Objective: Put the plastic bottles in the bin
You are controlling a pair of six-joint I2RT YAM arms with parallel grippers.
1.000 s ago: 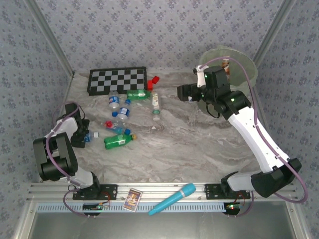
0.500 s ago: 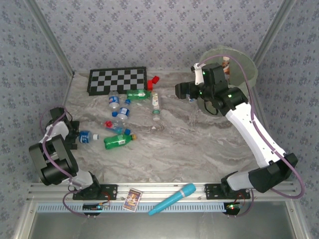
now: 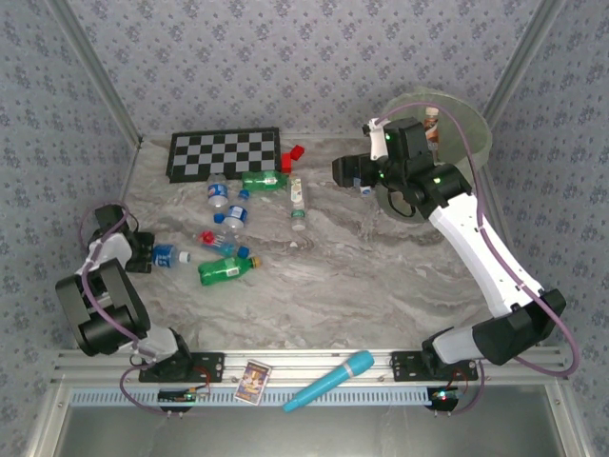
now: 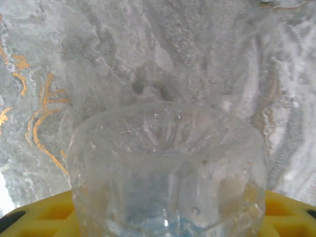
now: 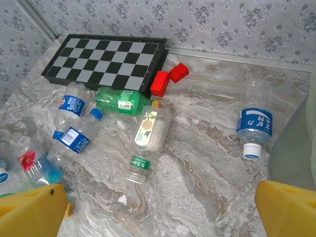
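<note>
Left wrist view has a clear plastic bottle (image 4: pixel 168 168) lying between the yellow fingers (image 4: pixel 39 217) of the left gripper (image 3: pixel 145 255), clamped or not I cannot tell, probably for carrying to the round pale-green translucent bin (image 3: pixel 476 122) just behind the right gripper (image 3: pixel 348 175), whose jaws stand wide apart.

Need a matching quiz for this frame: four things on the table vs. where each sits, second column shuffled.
Things:
1. checkerboard
2. bin
3. turquoise microphone
4. red blocks

Places:
A. near edge, between the arm bases
B. far left, along the back wall
C. beside the checkerboard's right end
D. far right corner

Pairs: 1-B, 2-D, 3-A, 4-C
</note>
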